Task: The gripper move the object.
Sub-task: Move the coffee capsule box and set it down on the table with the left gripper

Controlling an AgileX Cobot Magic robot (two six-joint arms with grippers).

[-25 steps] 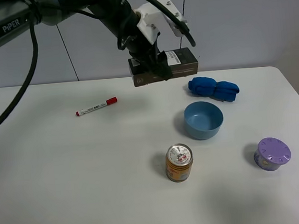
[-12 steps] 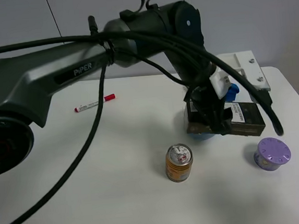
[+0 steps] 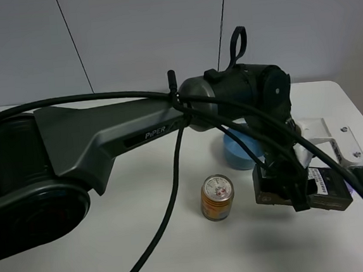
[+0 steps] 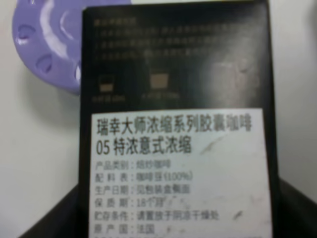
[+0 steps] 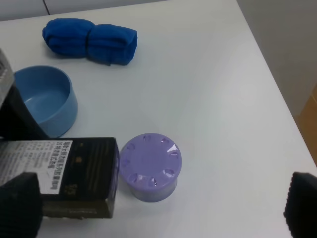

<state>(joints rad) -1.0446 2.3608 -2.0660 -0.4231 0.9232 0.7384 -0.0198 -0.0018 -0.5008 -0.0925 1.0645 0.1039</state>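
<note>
Gripper [image 3: 288,189] tight on black box [image 3: 331,193]

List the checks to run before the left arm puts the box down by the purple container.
1. Grip: left tool shut on the box, label facing up. Ok.
2. Room beside the purple container: the box end lies right at its side in the right wrist view, and whether they touch cannot be told. Not ok.
3. Can: stands upright, with a gap between it and the box. Ok.
4. Bowl: behind the box and apart from it. Ok.
5. Box height over the table: still lifted.
</note>
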